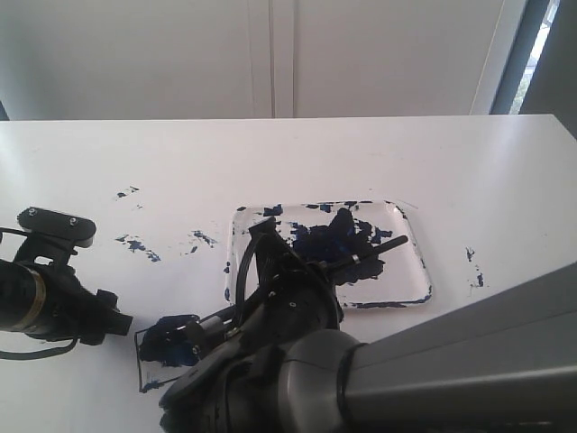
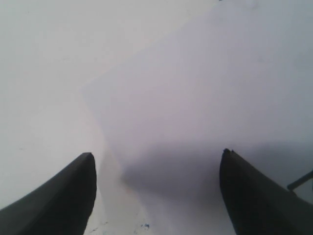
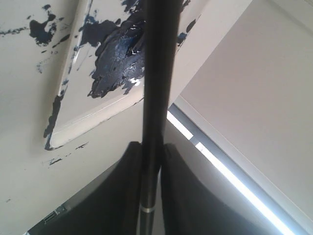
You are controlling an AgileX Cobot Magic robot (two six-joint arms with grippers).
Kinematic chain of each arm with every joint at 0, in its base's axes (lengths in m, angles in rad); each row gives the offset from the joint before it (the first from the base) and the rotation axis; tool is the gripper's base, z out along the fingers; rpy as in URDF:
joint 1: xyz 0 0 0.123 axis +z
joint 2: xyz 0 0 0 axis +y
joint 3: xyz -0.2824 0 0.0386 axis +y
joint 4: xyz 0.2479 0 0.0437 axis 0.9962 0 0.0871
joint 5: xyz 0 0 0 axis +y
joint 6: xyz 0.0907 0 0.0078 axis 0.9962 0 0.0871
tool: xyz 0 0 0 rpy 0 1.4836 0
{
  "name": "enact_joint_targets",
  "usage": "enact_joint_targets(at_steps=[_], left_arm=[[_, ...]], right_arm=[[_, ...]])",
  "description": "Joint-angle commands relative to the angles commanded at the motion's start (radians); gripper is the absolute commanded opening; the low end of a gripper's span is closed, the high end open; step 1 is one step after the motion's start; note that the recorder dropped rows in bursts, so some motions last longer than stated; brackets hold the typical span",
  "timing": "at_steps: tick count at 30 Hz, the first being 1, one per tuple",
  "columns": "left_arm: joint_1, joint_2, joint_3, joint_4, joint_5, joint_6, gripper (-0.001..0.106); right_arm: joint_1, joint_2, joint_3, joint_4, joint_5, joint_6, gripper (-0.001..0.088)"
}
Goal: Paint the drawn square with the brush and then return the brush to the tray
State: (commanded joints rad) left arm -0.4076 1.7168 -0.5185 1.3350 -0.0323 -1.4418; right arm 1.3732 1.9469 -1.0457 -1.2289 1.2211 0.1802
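Grips the brush [image 3: 152,88] in the right gripper [image 3: 151,148], fingers pressed against the black handle. Holds it slanted over the tray [image 1: 425,281], with the handle's far end above the dark blue paint blob [image 1: 326,236]; cannot tell whether it touches. Shows the drawn square [image 1: 167,345] left of the tray, smeared dark inside, beside the right arm. Hangs the left gripper [image 2: 156,152] over white paper [image 2: 205,88], fingers spread wide. Leaves blue specks [image 1: 135,244] scattered on the table [image 1: 270,153].
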Motion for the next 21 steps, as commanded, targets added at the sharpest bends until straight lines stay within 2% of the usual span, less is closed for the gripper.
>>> enact_joint_targets(at_steps=[21], left_arm=[[0.000, 0.000, 0.000, 0.000, 0.004, 0.000, 0.075]], right_arm=[[0.000, 0.000, 0.000, 0.022, 0.000, 0.007, 0.0000]])
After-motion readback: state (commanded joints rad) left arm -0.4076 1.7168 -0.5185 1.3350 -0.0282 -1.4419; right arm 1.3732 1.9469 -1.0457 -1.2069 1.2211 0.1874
